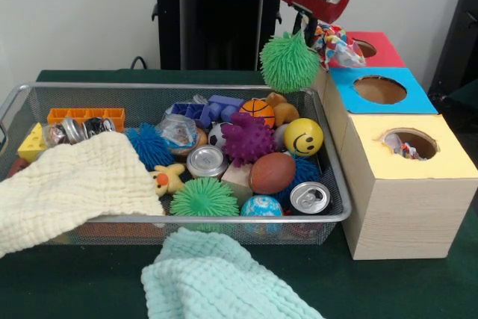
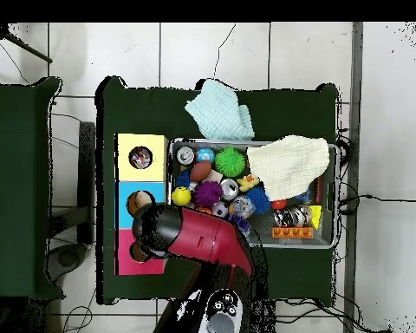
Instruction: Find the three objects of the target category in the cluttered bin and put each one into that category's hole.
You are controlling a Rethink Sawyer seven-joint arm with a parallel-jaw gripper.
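My gripper hangs at the bin's far right corner, shut on a green spiky ball that dangles beside the blue-topped box. The red-topped box stands behind it, with a multicoloured plastic wrapper in front of it. The yellow-topped box is nearest, with something in its hole. In the wire bin lie a second green spiky ball, a purple one and a blue one. In the overhead view the red arm covers the gripper and the held ball.
A cream cloth drapes over the bin's left front edge. A mint cloth lies on the table before the bin. The bin also holds cans, a smiley ball, a brown football, blue blocks and an orange piece.
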